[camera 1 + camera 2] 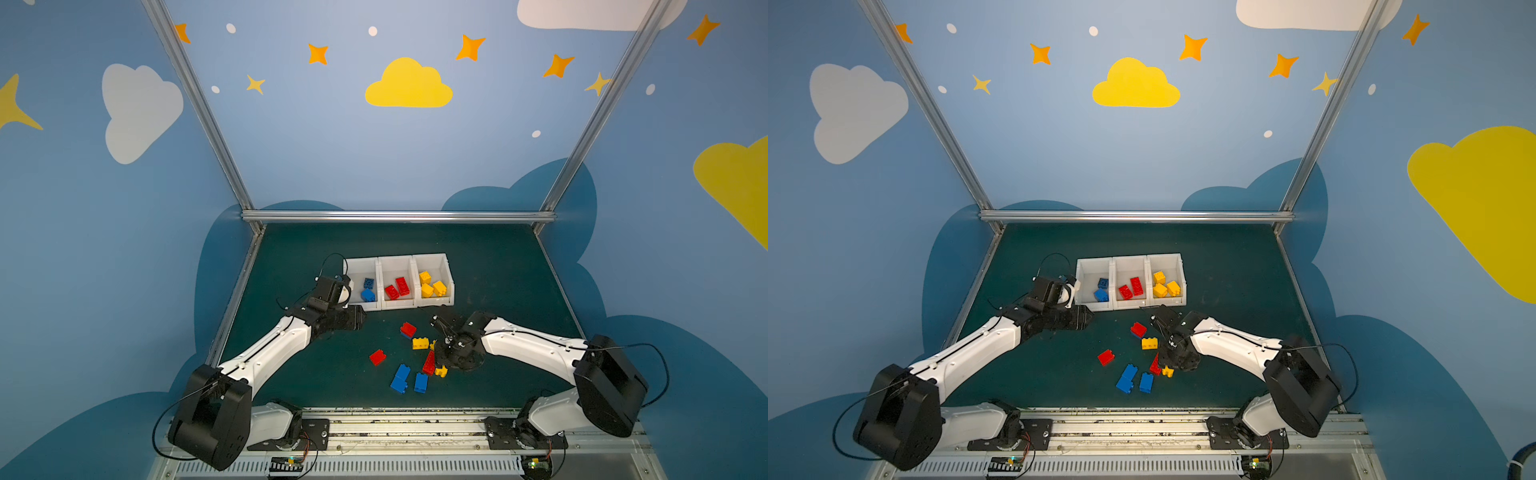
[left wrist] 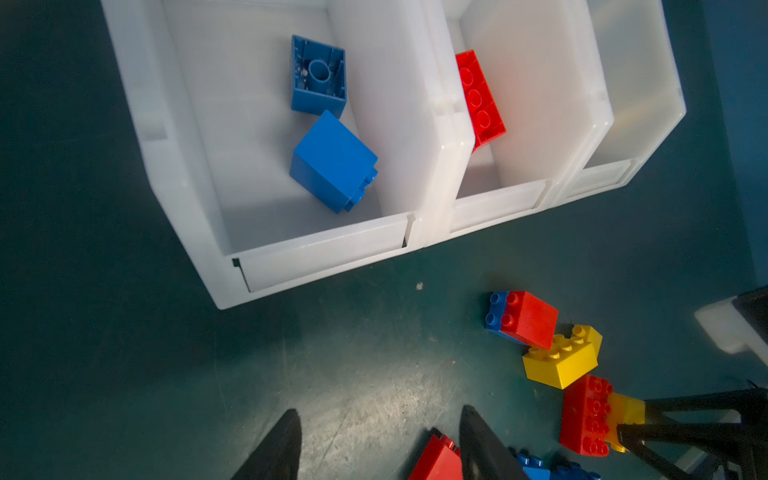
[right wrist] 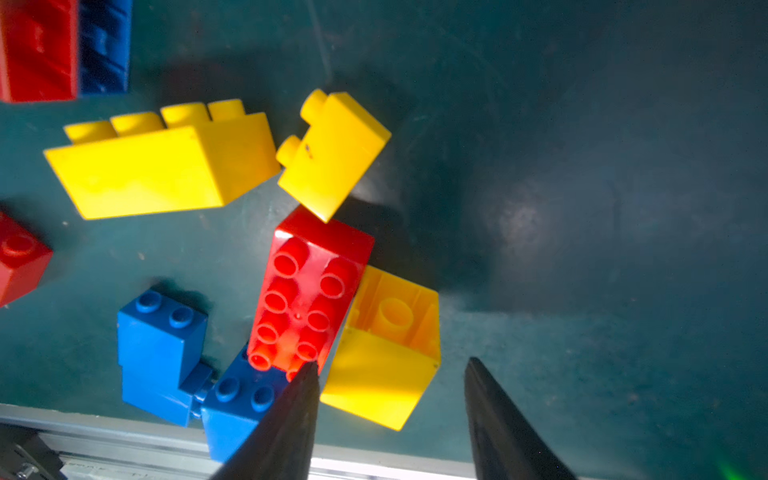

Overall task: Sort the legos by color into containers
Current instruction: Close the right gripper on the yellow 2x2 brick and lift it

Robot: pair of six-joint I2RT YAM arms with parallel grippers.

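Observation:
Three white containers [image 1: 380, 266] stand joined in a row; the left one holds two blue legos [image 2: 332, 162], the middle one red legos [image 1: 397, 286], the right one yellow legos [image 1: 432, 284]. Loose red, yellow and blue legos lie on the mat in front of them. My left gripper [image 2: 380, 411] hangs open and empty above the mat before the left container's lip [image 2: 324, 257]. My right gripper [image 3: 392, 363] is open and low over a small yellow lego [image 3: 386, 353] lying on its side. One finger is by that lego's edge, next to a red oblong lego [image 3: 307, 291], and the other is apart from it.
Near the right gripper lie a yellow oblong brick [image 3: 166, 166], a small yellow brick [image 3: 332, 153], two blue bricks [image 3: 162, 353] and a red-on-blue pair [image 1: 408, 330]. A single red brick [image 1: 377, 357] sits further left. A metal rail [image 1: 415, 428] runs along the front edge.

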